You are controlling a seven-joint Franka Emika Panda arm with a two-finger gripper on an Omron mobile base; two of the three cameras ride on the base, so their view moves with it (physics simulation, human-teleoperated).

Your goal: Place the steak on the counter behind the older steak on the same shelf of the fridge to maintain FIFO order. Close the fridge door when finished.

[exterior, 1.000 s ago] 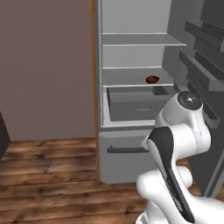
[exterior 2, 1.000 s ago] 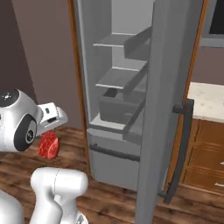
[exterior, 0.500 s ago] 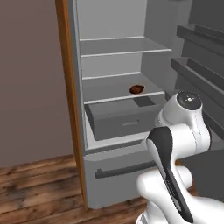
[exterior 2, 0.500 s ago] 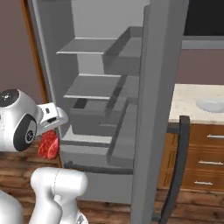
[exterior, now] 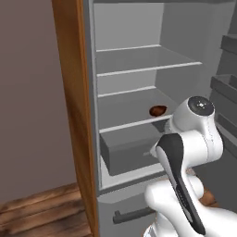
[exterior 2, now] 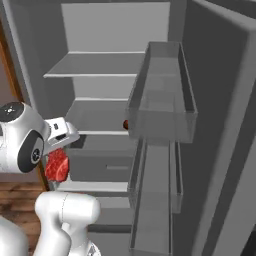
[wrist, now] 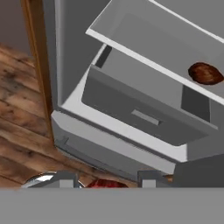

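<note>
The fridge (exterior: 134, 92) is seen open, with pale grey flat shelves inside. On the upper shelf (exterior: 143, 62) nothing is seen. On the lower shelf (exterior: 127, 109) one dark reddish-brown older steak (exterior: 158, 110) is laid, toward the shelf's right side and close to the front edge. Just under this shelf a grey drawer (exterior: 127, 150) is set. From the hand view, the same steak (wrist: 205, 73) is shown lying on the shelf (wrist: 148, 48) above the drawer (wrist: 140, 116).
</note>
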